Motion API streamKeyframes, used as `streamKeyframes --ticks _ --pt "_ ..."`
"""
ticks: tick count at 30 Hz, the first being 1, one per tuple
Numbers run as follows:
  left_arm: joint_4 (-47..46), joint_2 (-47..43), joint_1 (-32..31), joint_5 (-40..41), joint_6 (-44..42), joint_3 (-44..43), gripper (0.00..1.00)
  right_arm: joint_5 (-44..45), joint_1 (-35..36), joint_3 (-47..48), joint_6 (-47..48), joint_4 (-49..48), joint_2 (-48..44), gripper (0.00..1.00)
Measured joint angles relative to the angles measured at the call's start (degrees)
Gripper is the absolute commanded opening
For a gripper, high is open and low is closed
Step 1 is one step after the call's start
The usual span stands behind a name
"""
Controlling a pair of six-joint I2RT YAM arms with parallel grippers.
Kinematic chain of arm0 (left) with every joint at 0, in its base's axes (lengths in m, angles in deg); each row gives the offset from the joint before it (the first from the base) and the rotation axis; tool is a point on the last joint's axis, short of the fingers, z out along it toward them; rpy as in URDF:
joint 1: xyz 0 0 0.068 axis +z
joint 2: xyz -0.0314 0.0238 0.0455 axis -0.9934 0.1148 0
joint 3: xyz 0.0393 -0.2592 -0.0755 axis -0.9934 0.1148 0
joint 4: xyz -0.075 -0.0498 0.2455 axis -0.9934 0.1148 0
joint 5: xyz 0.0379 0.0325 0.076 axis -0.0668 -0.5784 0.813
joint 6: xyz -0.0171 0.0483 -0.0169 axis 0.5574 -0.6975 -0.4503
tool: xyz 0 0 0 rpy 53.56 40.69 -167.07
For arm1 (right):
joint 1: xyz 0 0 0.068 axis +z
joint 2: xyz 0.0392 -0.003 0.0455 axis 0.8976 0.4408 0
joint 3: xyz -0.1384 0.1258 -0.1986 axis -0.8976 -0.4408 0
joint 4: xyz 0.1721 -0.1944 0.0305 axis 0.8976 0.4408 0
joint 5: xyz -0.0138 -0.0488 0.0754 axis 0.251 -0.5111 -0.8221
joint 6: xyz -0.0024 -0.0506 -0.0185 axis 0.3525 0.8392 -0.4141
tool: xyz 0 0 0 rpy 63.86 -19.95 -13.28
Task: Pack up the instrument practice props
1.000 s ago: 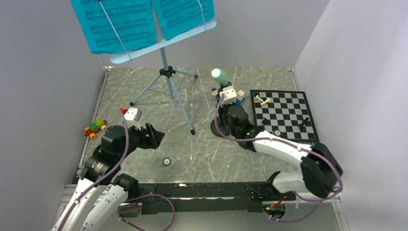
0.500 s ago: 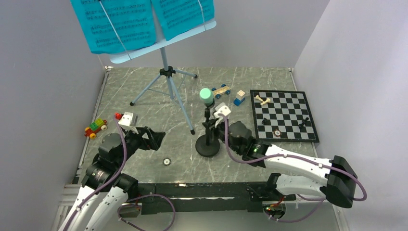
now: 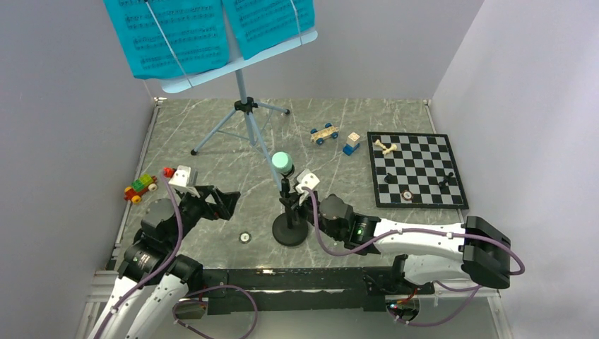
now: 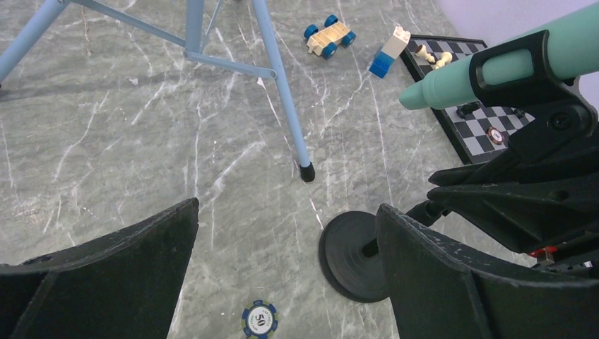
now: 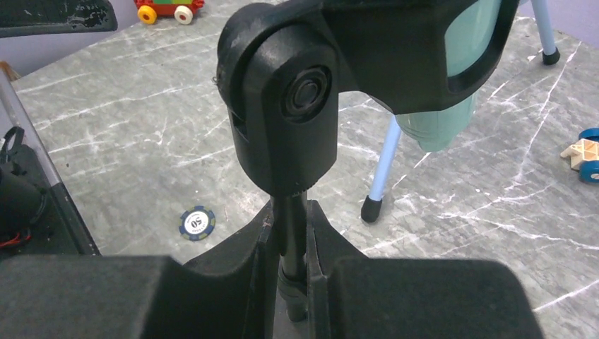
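The table [image 3: 339, 116] is carrying everything. One music stand [image 3: 244, 92] is standing at the back, a little left of centre, on three spread legs, its tray propping two sheets [image 3: 173, 35] upright for reading; nothing is touching it. One chessboard [image 3: 418, 169] is lying on the right with a few pieces on it, and is probably not for packing. One mic stand [image 3: 289, 232] is standing near the middle, just beside a tripod foot. The right hand [image 5: 291, 268] is clenching its thin pole high up, probably so the stand stays upright and does not tip while it is being moved. One mic [image 3: 282, 162] is sitting tilted in the clip on top. The left hand [image 4: 286, 233] is hovering near left, spread wide and empty, facing the mic stand, perhaps readying to help. Two toy cars are lying apart, one far [image 3: 324, 133] and one left [image 3: 140, 187]. One block [image 3: 351, 144] and one chip [image 3: 245, 237] are lying loose.
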Motion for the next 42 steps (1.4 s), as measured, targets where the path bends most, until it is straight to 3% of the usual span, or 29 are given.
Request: streamKeyframes --ticks 8,14,24,34,37,42 --pt "0.0 -0.7 0.0 0.7 0.2 0.1 0.99 2.4 0.5 -1.7 -1.3 -4.3 1.7 0.0" --pt "2.4 3.5 0.0 3.3 2.1 -0.9 0.99 4.0 0.5 -2.2 -3.8 -5.2 1.7 0.47" --pt "5.0 8.4 0.0 3.9 3.3 -3.3 0.99 6.1 0.7 -2.9 -6.8 -3.5 -1.0 0.9" --pt "0.6 3.1 0.0 -0.5 2.6 -2.4 0.98 8.5 0.8 -5.7 -10.1 10.7 -17.5 0.93" --pt "-4.4 2.1 0.0 -5.7 2.4 0.5 0.95 11.0 0.8 -7.5 -12.9 16.6 -23.9 0.93" --pt "-13.2 2.7 -0.3 -16.3 2.3 6.3 0.99 13.8 -0.3 -7.8 -18.3 24.5 -27.6 0.93"
